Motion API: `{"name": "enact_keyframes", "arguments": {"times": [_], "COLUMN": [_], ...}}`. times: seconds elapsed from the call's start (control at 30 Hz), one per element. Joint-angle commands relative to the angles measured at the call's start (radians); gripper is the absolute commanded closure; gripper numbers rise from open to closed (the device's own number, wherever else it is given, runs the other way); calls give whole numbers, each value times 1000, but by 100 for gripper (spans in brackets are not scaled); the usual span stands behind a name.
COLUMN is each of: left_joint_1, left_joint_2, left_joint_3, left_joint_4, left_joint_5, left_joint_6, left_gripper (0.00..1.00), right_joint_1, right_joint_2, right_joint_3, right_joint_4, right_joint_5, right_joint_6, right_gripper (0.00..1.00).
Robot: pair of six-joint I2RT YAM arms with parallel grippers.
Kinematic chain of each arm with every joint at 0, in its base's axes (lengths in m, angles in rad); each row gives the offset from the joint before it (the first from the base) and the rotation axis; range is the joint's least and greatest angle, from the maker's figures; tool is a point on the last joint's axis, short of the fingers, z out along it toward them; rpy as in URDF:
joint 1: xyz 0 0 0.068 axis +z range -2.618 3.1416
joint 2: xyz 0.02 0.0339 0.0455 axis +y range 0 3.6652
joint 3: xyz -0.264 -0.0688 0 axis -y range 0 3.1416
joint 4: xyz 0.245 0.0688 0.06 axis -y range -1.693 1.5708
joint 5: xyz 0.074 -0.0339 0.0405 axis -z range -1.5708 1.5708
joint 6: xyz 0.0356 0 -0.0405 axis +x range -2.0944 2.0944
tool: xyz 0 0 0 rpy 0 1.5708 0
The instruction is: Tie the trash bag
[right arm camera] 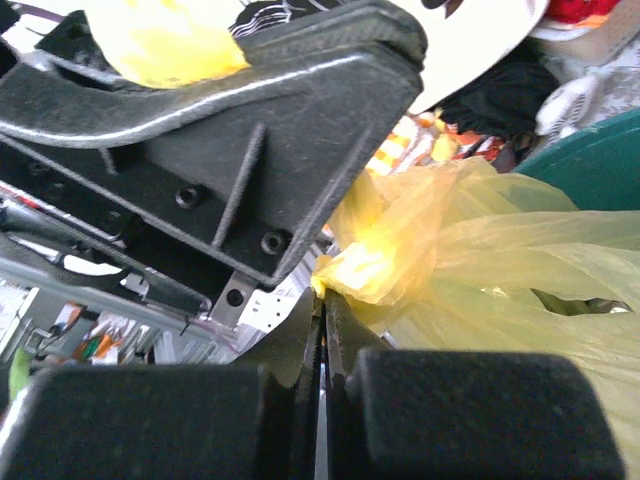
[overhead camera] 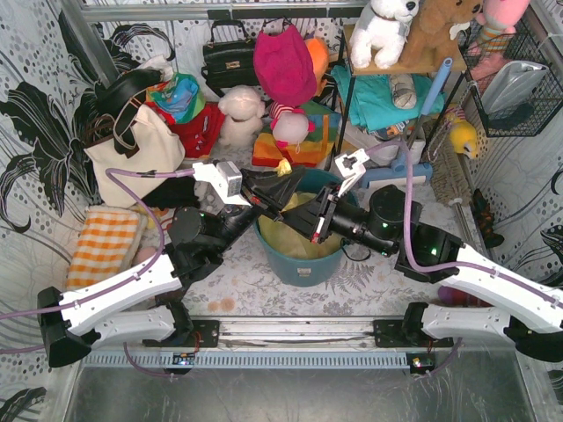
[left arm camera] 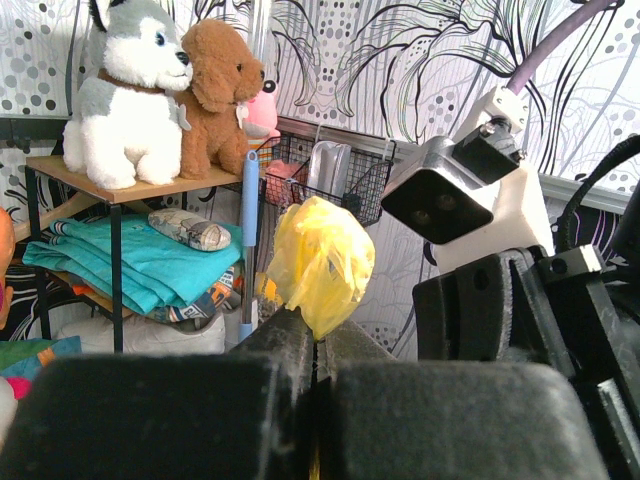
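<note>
The trash bag (overhead camera: pixel 299 230) is thin yellow-green plastic and sits in the round teal bin (overhead camera: pixel 303 264) at the table's middle. My left gripper (overhead camera: pixel 283 199) is shut on a bunched tip of the bag (left arm camera: pixel 322 262), which sticks up past its fingertips (left arm camera: pixel 290 335). My right gripper (overhead camera: pixel 310 227) is shut on another gathered part of the bag (right arm camera: pixel 385 255) just beside the left gripper's body. Both grippers meet over the bin's far rim, crossing closely. The bag's lower part stretches away to the right in the right wrist view (right arm camera: pixel 540 290).
A cream canvas tote (overhead camera: pixel 132 149) stands at the back left, an orange checked cloth (overhead camera: pixel 104 244) lies left. Plush toys (overhead camera: pixel 281 79), a black handbag (overhead camera: pixel 227 60) and a shelf (overhead camera: pixel 396 70) crowd the back. A wire basket (overhead camera: pixel 515 79) hangs at the right.
</note>
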Motion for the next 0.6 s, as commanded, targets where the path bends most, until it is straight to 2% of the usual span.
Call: {"name": "enact_keyframes", "arguments": {"times": [0.0,0.57], "left_joint_1": [2,2], "left_joint_2": [-6,-17], "left_joint_3": [16,14], "left_joint_4": [42,16], "left_joint_5": [-15,21], "left_joint_6": [-6,-14], "left_gripper": [100,100], "right_joint_1": [38,46], "right_joint_2": [9,61], "right_joint_3": [22,-49], "right_joint_4": [-16,152], "right_joint_5": [173,384], "right_joint_6": [-13,-93], "right_gripper": [100,100]}}
